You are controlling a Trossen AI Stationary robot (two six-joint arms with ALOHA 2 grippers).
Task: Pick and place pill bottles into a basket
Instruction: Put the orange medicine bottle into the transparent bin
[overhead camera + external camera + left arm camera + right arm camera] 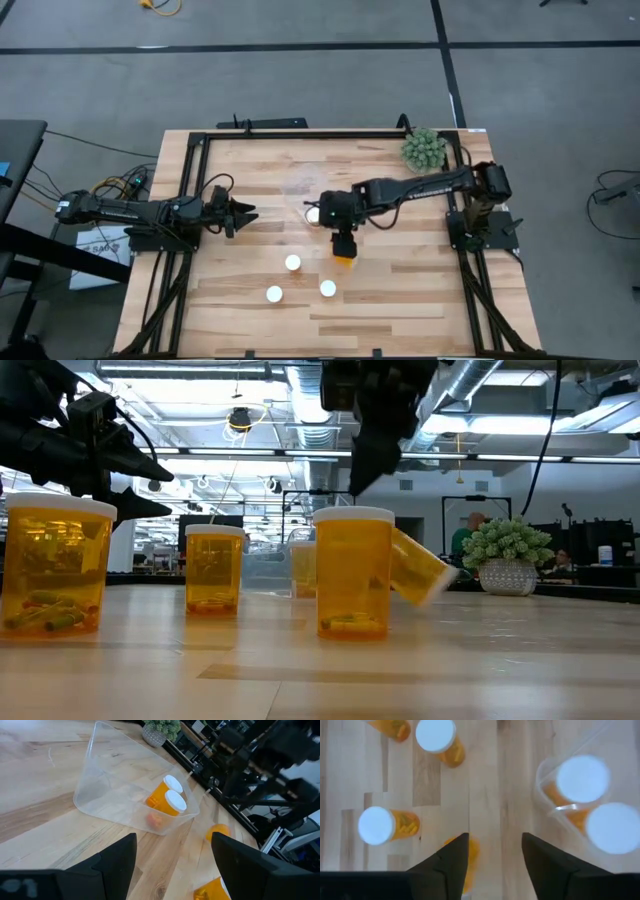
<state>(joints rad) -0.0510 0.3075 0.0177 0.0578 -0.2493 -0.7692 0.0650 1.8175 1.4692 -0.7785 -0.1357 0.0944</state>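
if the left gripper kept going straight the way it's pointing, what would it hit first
Most likely the basket: the left gripper, open, points at its clear wall, with two pill bottles inside. Bare table lies between them; depth is hard to judge.

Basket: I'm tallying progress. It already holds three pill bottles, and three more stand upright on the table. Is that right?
Not quite. The basket holds two pill bottles, not three: the left wrist view shows just two white caps inside it. The rest holds: three more bottles stand upright on the table.
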